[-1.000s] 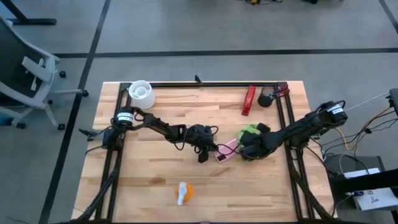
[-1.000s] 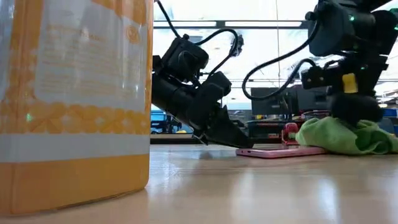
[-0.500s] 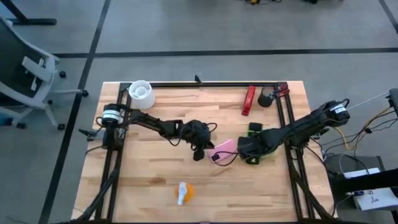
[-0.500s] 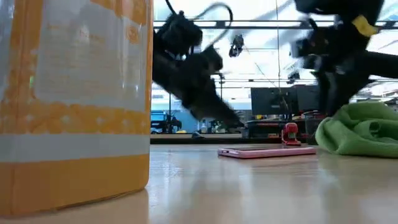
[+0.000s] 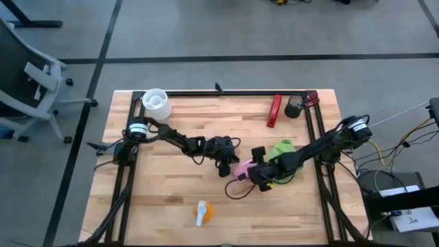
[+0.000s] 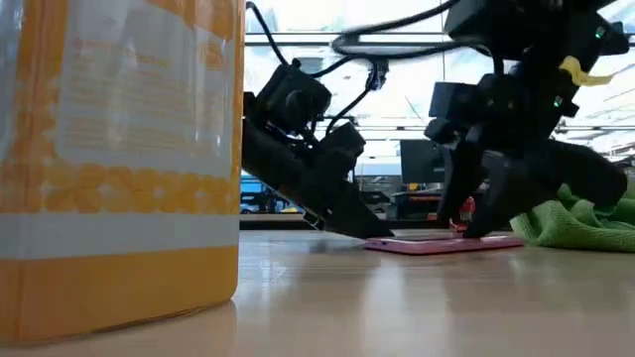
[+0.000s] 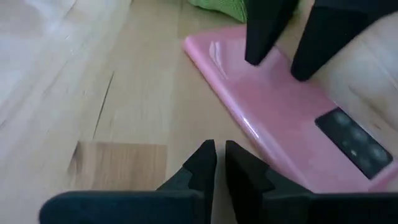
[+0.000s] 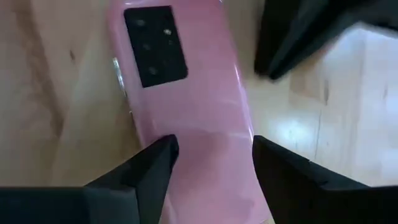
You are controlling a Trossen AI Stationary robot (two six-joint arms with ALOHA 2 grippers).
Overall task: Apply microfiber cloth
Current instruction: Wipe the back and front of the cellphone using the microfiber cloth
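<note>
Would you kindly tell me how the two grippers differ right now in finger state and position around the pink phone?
The left gripper has its fingers shut, tips beside the pink phone's edge; the right gripper has its fingers open, standing over the phone. The left grips nothing; the right's fingers straddle the phone's width. The green cloth lies behind the right one. Both sit low at the table.

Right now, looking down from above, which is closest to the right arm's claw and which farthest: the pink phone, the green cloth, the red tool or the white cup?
From the right claw, open over the phone's end:
1. Pink phone, directly under it, mid-table.
2. Green cloth, just beside it, toward the right edge.
3. Red tool, at the far edge, right of centre.
4. White cup, at the far left corner.
</note>
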